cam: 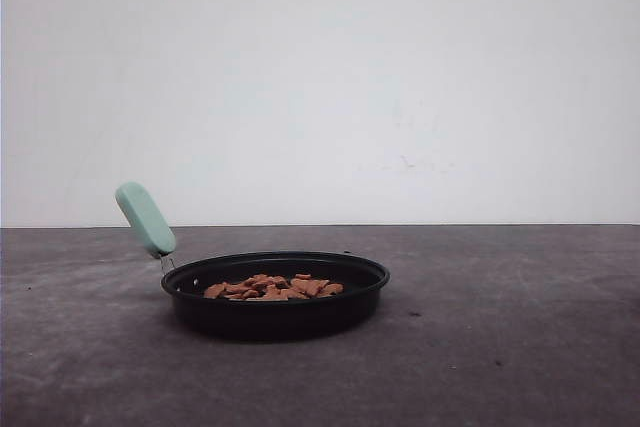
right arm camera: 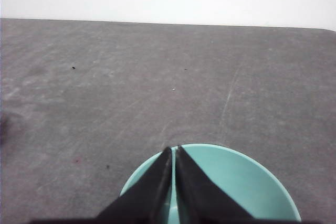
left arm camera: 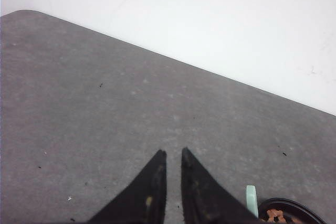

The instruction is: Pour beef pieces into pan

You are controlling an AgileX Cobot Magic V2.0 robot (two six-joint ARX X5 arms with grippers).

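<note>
Beef pieces sit in the black pan on the grey table.
The pan's mint-green handle points up and left. Left gripper hovers over bare table, jaws close with a thin gap, holding nothing; the pan rim and handle show just beside it. Right gripper is over a teal bowl, jaws nearly together with a narrow slit; the bowl rim seems to run between them, but I cannot tell if they pinch it.
</note>
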